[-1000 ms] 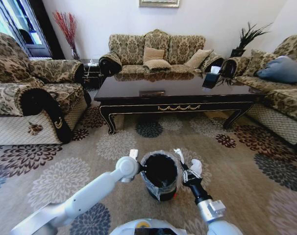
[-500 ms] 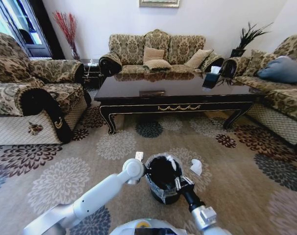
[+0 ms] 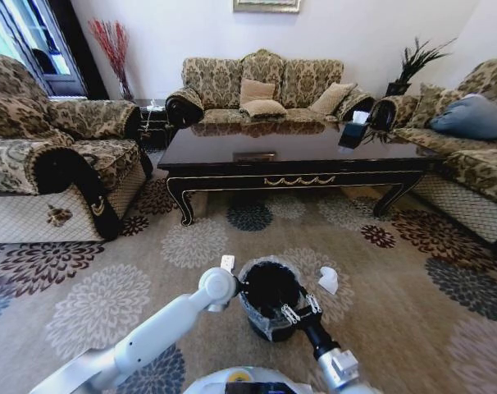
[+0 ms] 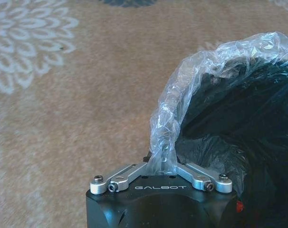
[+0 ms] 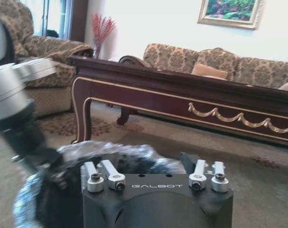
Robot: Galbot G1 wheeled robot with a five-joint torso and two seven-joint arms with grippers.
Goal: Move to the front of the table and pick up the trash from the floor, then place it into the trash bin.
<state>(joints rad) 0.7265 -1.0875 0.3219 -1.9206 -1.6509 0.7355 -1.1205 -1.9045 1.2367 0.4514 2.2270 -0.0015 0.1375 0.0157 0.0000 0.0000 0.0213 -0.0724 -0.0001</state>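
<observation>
Hovering right over the small round black trash bin with its clear liner, the right hand hangs with fingers spread and nothing in them. The left hand is clamped on the liner's rim at the bin's left side. Just right of the bin and slightly beyond it, a crumpled white paper wad lies on the flower-patterned beige carpet, nearer the right arm. A tiny white piece of the left arm's wrist sits left of the bin. Farther off stands the glossy dark coffee table, with a tissue box on its tabletop.
</observation>
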